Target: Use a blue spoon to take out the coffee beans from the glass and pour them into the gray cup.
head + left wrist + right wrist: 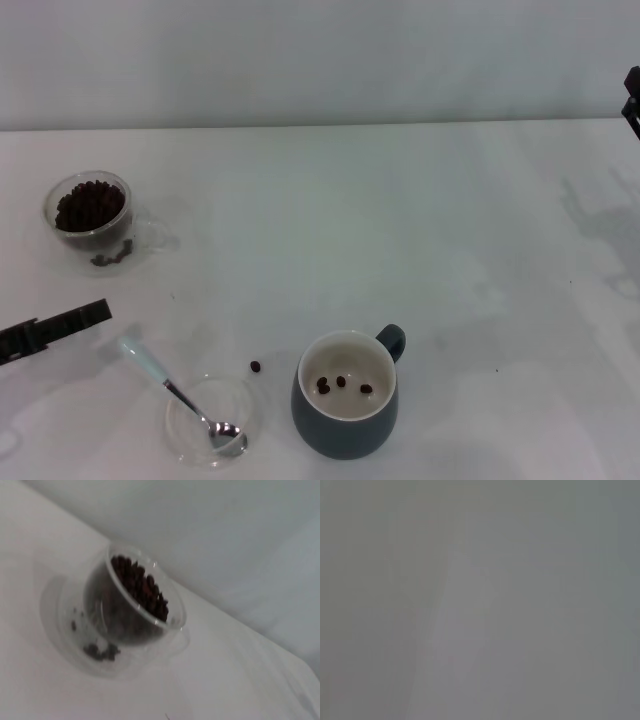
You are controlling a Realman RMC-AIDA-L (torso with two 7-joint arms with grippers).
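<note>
Left pincer [60,325] at 9 o'clock, holds nothing, opening: cannot tell. Spoon [180,398] lies with bowl in clear dish [190,445] at 7 o'clock, handle free toward 10. Glass [90,215] of beans [90,205] at 10 o'clock; cup [345,420] at 6 holds four. Stray bean [256,367] on table [400,220]. Judgement: grasp handle high, keep bowl level. Right pincer [632,100] parked at 2 o'clock, opening: cannot tell.

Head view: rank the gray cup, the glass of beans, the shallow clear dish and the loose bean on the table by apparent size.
1. gray cup, clearly largest.
2. and 3. glass and shallow clear dish: look about alike, and the dish sits nearer the camera, so no firm order.
4. loose bean, smallest.
</note>
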